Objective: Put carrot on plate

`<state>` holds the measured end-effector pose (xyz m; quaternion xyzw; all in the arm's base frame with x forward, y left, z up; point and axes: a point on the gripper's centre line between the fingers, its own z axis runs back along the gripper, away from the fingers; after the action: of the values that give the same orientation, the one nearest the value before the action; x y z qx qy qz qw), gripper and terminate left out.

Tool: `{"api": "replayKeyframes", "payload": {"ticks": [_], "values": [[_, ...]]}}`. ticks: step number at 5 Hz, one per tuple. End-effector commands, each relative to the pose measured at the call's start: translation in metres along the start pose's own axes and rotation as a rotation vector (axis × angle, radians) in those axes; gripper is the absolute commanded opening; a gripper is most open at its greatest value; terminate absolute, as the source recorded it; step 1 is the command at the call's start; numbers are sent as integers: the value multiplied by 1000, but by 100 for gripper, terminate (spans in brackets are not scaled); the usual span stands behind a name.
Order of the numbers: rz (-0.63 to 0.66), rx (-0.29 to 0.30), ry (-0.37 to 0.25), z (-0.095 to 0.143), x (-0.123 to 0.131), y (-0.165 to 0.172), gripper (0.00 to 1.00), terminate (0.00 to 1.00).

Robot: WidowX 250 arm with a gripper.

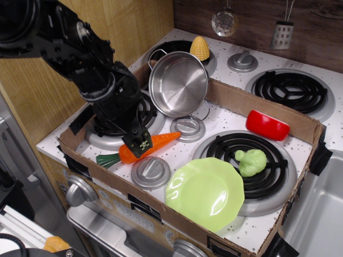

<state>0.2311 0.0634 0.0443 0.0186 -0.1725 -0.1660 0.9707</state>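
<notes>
The orange carrot [164, 139] with its green stem [107, 159] lies across the stove top between the front-left burner and a knob, left of the plate. The lime-green plate [205, 193] rests at the front of the cardboard tray, partly over the front-right burner. My black gripper [140, 144] has come down on the carrot's middle. Its near finger [142, 146] stands in front of the carrot and the jaws look open around it. The carrot still lies flat on the stove.
A steel pot [178, 84] leans at the tray's back wall, close behind my arm. Green broccoli [251, 161] sits on the front-right burner and a red block [267, 125] lies behind it. Yellow corn [200, 48] stands at the back. A cardboard tray wall [102, 176] rings the area.
</notes>
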Motion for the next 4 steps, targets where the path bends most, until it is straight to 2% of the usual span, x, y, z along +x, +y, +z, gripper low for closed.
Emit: {"api": "replayKeyframes", "payload": {"ticks": [1, 3, 4], "values": [[-6, 9, -25, -18, 3, 10, 100, 0], [14, 13, -55, -41, -3, 15, 100, 0], [17, -5, -39, -44, 0, 18, 0, 0]]}}
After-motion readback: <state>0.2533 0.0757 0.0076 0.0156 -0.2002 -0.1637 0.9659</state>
